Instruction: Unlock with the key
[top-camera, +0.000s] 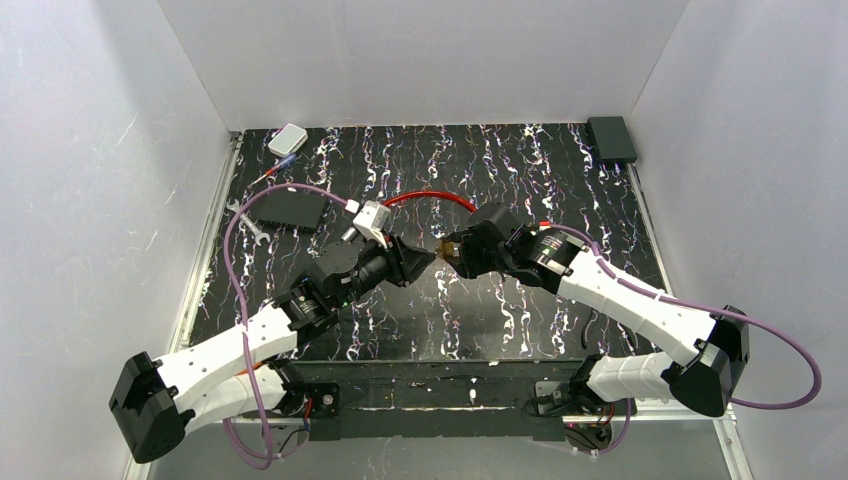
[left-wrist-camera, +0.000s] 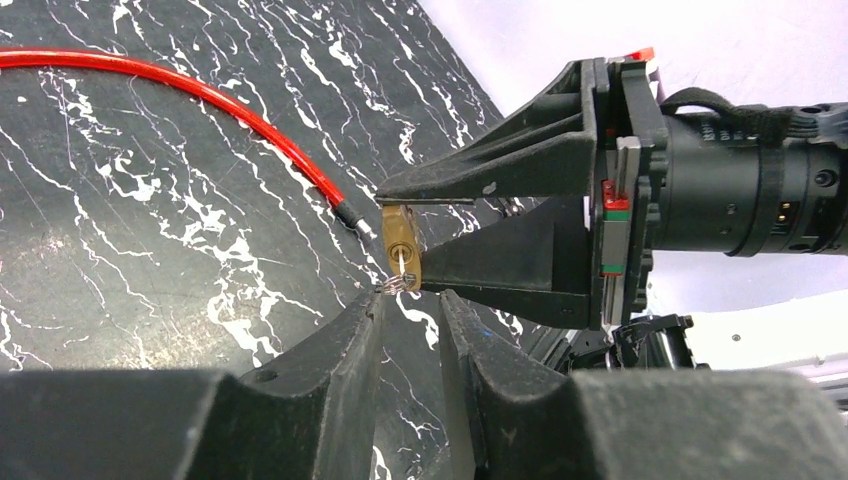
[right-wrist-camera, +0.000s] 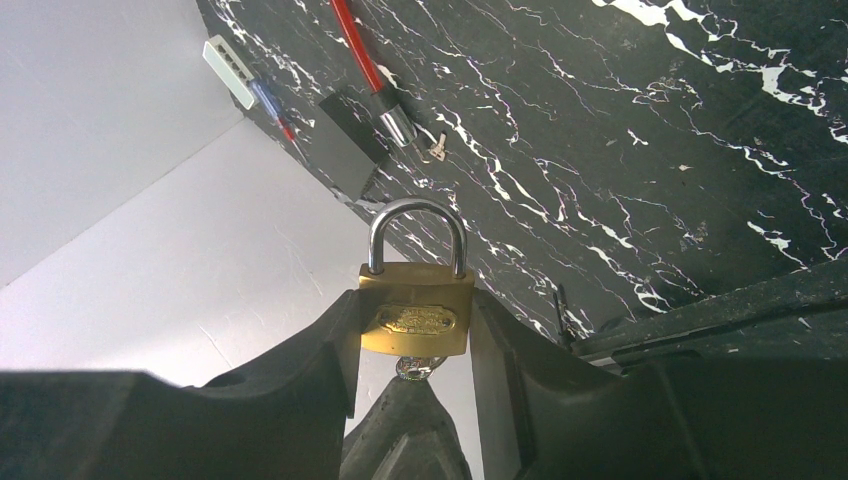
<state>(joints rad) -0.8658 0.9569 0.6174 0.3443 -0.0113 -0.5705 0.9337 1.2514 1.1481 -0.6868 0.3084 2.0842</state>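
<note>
Right gripper clamps the brass padlock by its narrow edges, clear of the table. Left gripper, jaws narrowly parted, hovers at the inserted key. The key, small, stiff and slick, likely needs a firm pinch on its head.

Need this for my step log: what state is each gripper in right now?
Left gripper: fingers narrowly apart at the key in the padlock; grip cannot be told.
Right gripper: closed, holding the padlock.
</note>
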